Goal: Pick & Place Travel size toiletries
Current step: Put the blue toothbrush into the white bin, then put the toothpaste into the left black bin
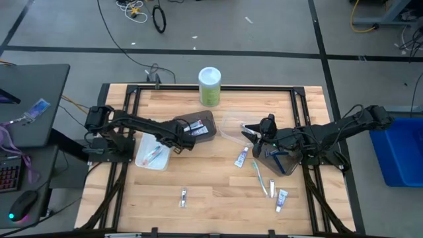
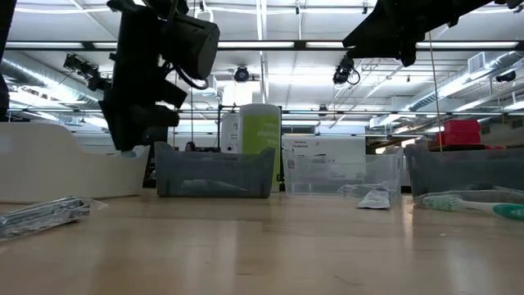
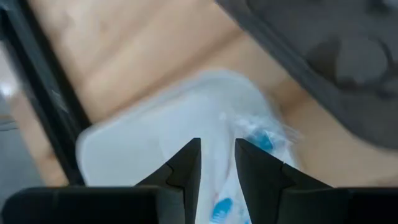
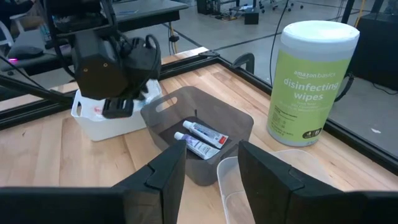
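Observation:
My left gripper [image 3: 216, 163] hangs above the white tray [image 1: 153, 154], fingers a narrow gap apart with nothing between them. Blue-and-white wrapped toiletries [image 3: 255, 140] lie in that tray. My right gripper [image 4: 211, 171] is open and empty above the clear tray [image 1: 232, 129]. Two white tubes [image 4: 200, 140] lie in the dark tray [image 1: 200, 124]. On the table lie a tube [image 1: 242, 157], a toothbrush [image 1: 262, 177], another tube [image 1: 281, 199] and a silvery packet [image 1: 183, 196].
A tall green wipes canister [image 1: 209, 86] stands at the far edge behind the dark tray. A second dark tray [image 1: 281, 163] sits under the right arm. A black frame [image 1: 132, 89] runs round the tabletop. The near middle of the table holds only the packet.

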Motion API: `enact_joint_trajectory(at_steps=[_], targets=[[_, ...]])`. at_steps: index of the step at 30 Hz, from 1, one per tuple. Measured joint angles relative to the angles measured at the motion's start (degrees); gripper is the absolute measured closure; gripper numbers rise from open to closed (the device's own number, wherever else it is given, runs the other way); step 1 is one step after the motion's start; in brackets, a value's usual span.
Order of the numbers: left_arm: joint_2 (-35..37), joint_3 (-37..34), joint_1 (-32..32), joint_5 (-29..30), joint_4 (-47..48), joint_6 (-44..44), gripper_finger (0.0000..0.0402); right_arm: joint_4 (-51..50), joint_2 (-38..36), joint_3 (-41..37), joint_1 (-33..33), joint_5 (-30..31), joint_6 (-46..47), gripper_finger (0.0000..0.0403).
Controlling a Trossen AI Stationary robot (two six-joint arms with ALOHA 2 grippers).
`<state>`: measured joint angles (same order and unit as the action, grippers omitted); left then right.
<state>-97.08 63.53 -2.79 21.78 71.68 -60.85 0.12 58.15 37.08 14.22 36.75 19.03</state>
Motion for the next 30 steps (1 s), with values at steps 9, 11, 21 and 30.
enact_joint_trajectory(at_steps=[9,11,21,30], targets=[[0.00,-4.53,0.00,-6.07,-1.04,1.51,0.0314,-0.07,0.00,0.00,0.00,0.00,0.01,0.0248],[0.00,-4.54,-0.04,-4.68,-1.04,1.99,0.0317,-0.07,0.00,0.00,0.00,0.00,0.00,0.0249],[0.00,5.80,-5.39,3.57,7.12,2.01,0.0328,0.07,0.00,0.00,-0.03,0.12,-0.15,0.0249],[0.00,19.86,-17.65,9.35,6.75,23.62,0.0340,0.09,0.00,0.00,-0.07,0.15,-1.51,0.0248]])
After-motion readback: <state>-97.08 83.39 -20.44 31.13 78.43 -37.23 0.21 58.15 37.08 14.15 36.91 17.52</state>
